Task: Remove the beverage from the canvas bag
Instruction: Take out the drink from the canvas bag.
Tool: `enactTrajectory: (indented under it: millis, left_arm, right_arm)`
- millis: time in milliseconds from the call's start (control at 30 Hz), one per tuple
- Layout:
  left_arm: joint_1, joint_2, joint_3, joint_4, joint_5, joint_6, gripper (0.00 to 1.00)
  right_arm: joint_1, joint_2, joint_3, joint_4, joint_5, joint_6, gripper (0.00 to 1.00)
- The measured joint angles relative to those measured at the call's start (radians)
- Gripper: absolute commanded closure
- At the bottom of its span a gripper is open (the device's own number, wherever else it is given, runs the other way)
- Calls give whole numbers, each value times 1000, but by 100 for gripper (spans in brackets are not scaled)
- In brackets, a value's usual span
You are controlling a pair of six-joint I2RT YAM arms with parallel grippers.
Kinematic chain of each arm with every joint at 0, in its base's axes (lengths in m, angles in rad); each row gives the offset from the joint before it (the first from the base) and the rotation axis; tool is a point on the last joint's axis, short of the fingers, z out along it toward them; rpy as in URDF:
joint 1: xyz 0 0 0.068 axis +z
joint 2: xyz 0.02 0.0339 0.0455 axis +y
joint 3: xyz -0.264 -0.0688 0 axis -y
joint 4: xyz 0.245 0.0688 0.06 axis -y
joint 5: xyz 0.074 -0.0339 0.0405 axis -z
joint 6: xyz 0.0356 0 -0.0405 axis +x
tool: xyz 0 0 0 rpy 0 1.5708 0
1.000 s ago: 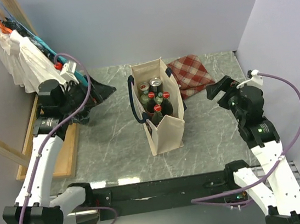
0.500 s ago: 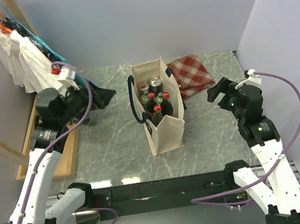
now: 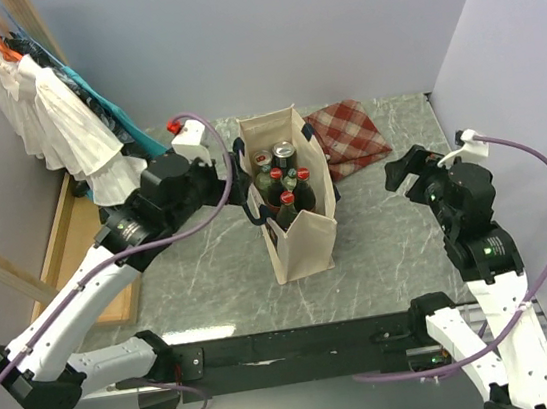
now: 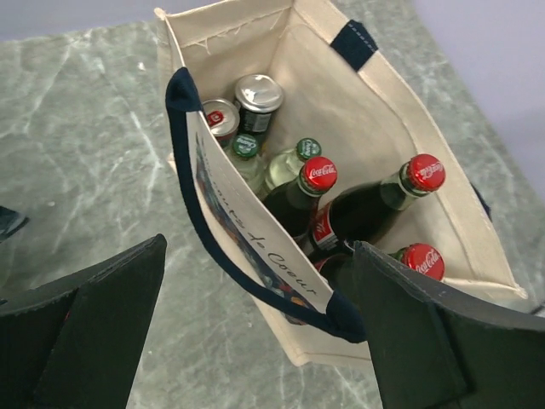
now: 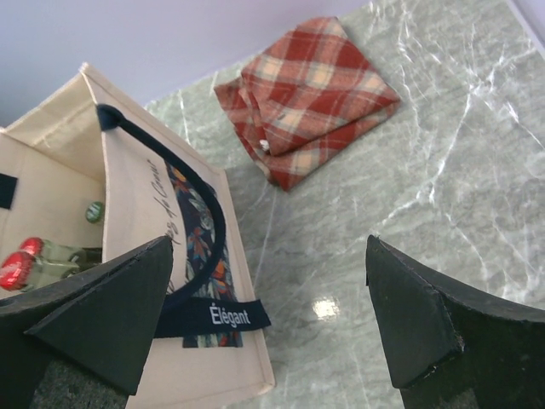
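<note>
Trouble could come from the navy handle (image 4: 204, 213). My left hand (image 4: 255, 256), spread wide, hovers at the canvas bag's (image 4: 358, 102) nine o'clock, mid-worktop (image 3: 381, 251), and reaching in may snag that loop or tip the bag. Red-capped bottles (image 4: 321, 175) crowd inside. My right hand (image 5: 268, 247), also wide, waits at three o'clock. Bottle bodies and the bag's floor are hidden.
</note>
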Motion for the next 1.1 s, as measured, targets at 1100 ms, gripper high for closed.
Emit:
enactTrajectory:
  millis: [1100]
  left_arm:
    - [-113, 18, 56, -54, 3, 59, 4]
  right_arm:
    - [0, 42, 0, -27, -57, -33, 0]
